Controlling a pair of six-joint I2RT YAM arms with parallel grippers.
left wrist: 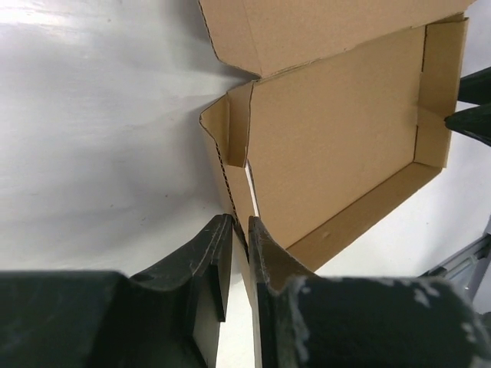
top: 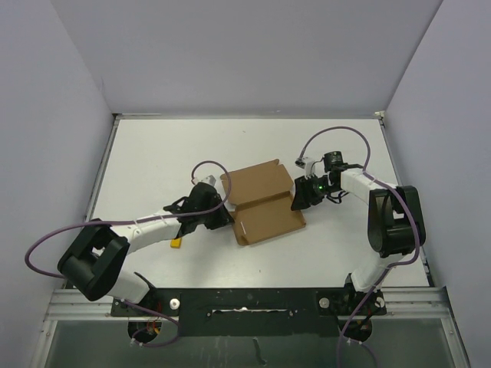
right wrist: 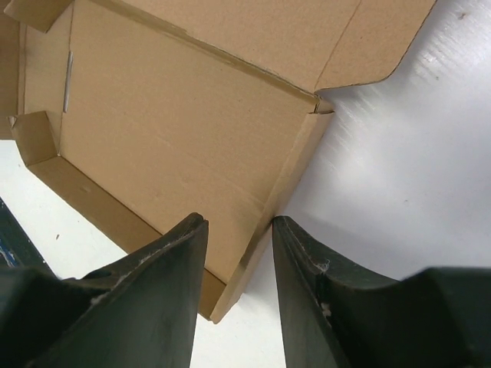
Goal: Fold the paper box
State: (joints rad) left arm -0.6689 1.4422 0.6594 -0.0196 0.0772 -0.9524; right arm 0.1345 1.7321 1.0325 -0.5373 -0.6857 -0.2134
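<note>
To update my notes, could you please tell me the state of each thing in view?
Cardboard box: half folded, side walls up, lid open.
Left gripper: shut on the box's left wall.
Right gripper: open, straddling the box's right wall.
Yellow bar: lying loose, untouched.

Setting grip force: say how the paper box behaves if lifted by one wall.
The paper box is thin, creased cardboard, so the wall pinched by the left gripper will probably bend. It is empty, likely light, and may slide on the smooth table when pushed.
</note>
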